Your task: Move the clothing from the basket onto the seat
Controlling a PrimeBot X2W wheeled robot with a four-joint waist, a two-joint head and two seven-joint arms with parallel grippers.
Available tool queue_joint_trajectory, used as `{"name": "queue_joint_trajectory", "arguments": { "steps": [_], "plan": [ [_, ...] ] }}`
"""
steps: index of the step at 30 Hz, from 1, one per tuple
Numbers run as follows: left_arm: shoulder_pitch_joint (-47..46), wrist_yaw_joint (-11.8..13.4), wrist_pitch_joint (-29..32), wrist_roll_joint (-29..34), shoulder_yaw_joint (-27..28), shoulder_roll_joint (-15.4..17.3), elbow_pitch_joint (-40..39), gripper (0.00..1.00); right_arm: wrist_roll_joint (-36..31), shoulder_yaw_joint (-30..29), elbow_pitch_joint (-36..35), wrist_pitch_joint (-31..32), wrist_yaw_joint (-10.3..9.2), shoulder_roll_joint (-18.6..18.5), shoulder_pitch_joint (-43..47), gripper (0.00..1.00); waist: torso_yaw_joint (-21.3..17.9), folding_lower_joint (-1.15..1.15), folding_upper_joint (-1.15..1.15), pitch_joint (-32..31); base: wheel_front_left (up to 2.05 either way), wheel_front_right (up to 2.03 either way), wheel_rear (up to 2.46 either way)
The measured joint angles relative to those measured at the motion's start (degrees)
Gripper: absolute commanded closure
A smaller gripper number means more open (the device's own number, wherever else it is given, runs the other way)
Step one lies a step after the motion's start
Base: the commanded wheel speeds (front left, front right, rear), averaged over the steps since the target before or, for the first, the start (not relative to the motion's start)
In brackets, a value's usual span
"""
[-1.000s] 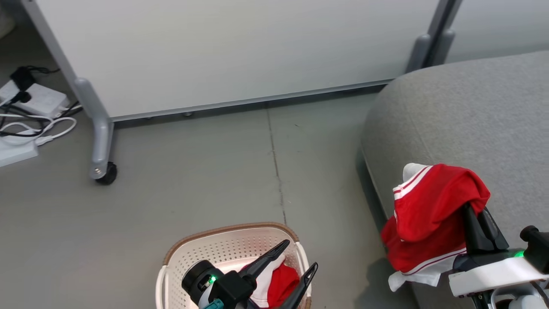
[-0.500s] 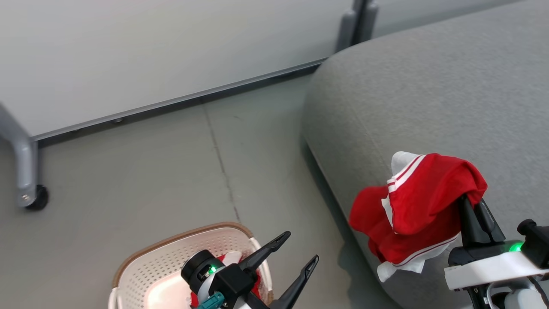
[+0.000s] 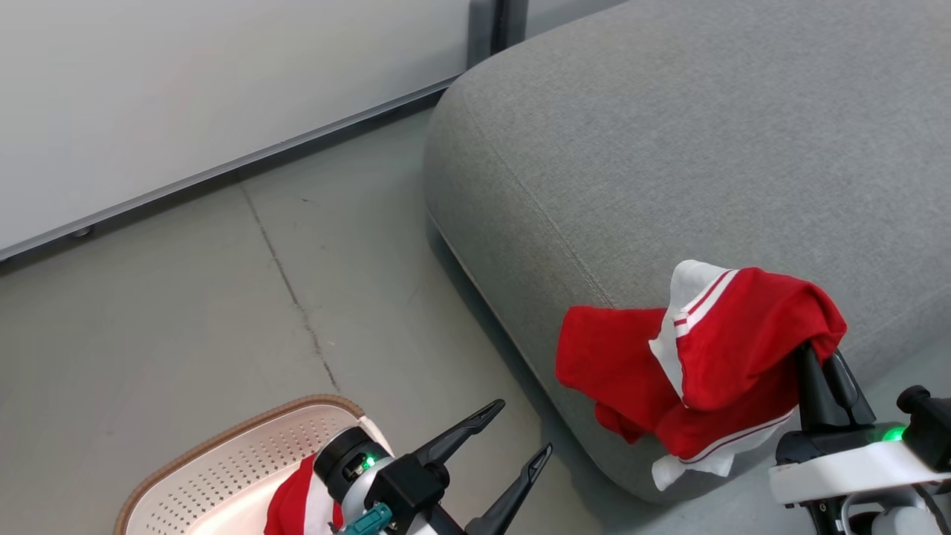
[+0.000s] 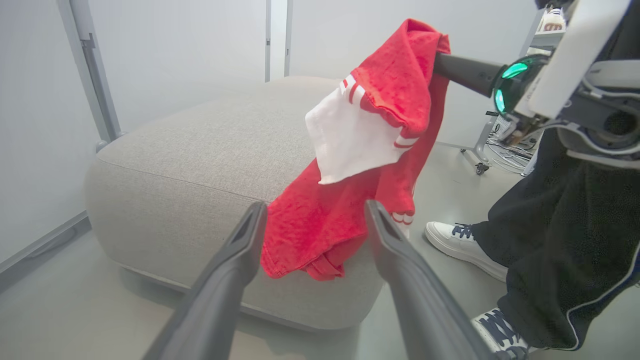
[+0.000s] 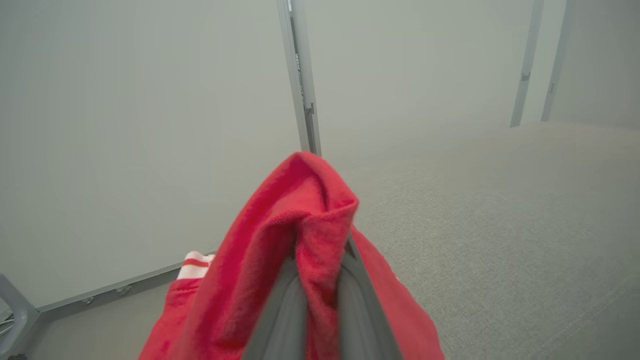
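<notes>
basket [image 3: 245,464] holds 1 red garment [image 3: 293,499]; 2nd garment [image 3: 735,349] in r fingers [image 3: 810,390].

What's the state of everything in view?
Left fingers: open, holding nothing.
Right fingers: shut on held garment.
Held garment: hanging from the right fingers at the seat's near corner, not released.
Second garment: in the basket.
Basket: upright on the floor, one garment inside.
Seat: no garment released onto it yet.
Person: standing by the seat.
</notes>
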Motion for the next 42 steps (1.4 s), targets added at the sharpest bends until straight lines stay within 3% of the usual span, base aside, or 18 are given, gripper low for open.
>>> {"name": "queue_joint_trajectory", "arguments": {
  "steps": [6,14,19,26,33,37,42],
  "plan": [
    [0.0,0.0,0.0,0.4,0.0,0.1,0.2,0.00,-0.5,-0.6,0.0,0.0,0.00,0.7,0.3,1.00,-0.6,0.00,0.00,0.2,0.00,0.00,0.00],
    [-1.9,0.0,0.0,1.2,-0.9,0.9,0.6,0.00,-0.2,-4.1,-2.9,0.0,0.00,-0.4,-3.3,1.00,1.8,0.00,0.00,2.6,0.00,0.00,0.00],
    [-4.4,0.0,0.0,1.3,-3.5,2.0,0.1,0.00,-0.9,-8.5,-4.5,0.0,0.00,-5.1,-9.8,1.00,3.5,0.00,0.00,6.0,0.00,0.00,0.00],
    [-7.9,0.0,0.0,1.5,-6.0,6.7,-0.6,0.00,0.6,-12.4,-4.3,0.0,0.00,-11.4,-23.0,1.00,4.9,0.00,0.00,12.3,0.00,0.00,0.00],
    [-10.6,0.0,0.0,1.7,-6.6,10.5,-2.4,0.00,6.6,-14.8,3.9,0.0,0.00,-17.0,-35.9,1.00,6.1,0.00,0.00,19.1,0.00,0.00,0.00],
    [-12.0,0.0,0.0,1.8,-7.6,11.7,-3.6,0.00,11.7,-13.9,13.1,-0.1,0.00,-20.8,-41.4,1.00,7.0,0.00,0.00,22.7,0.00,0.00,0.00],
    [-14.2,0.0,0.0,1.7,-9.2,12.2,-5.3,0.00,12.6,-13.9,25.4,-0.1,0.00,-24.8,-46.7,1.00,8.8,0.00,0.00,26.5,0.00,0.00,0.00]
  ]
}}
